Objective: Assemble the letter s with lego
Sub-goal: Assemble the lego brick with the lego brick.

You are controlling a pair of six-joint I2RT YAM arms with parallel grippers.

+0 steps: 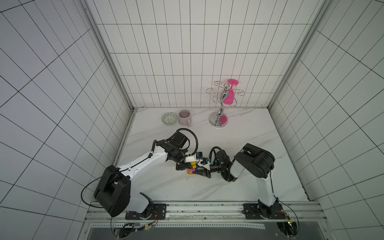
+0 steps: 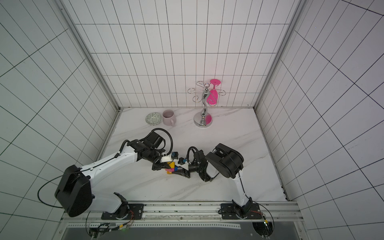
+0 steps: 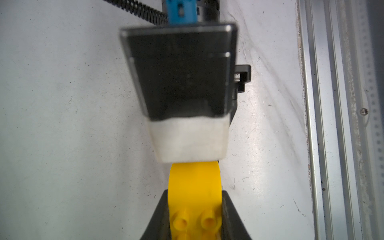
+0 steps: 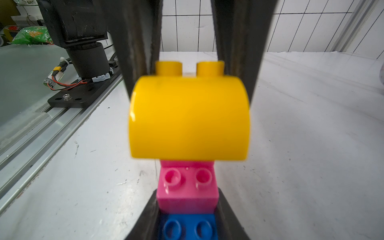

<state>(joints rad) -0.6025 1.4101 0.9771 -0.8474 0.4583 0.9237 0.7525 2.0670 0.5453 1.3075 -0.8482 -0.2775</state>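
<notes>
White tiled walls (image 1: 187, 62) enclose a marble tabletop (image 1: 239, 187).

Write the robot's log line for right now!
step: joining bricks | left gripper: shut on yellow brick | right gripper: shut on pink brick and blue brick | yellow touching pink

A robot lab cell with kitchen-style furnishing; white gridded walls (image 1: 187, 62) box in a marble-look table (image 1: 249, 182) on three sides; a left arm (image 1: 141, 164) and a right arm (image 1: 264, 182) are bolted to an aluminium rail (image 1: 207, 208) along the open edge; a bowl (image 1: 169, 118), a mug (image 1: 185, 117) and a chrome rack (image 1: 220, 112) with a pink glass (image 1: 229, 95) hanging from it stand at the back; the right wrist view shows bare wiring (image 4: 52, 82) at an arm base and a green bag (image 4: 33, 35) past the rail.
</notes>
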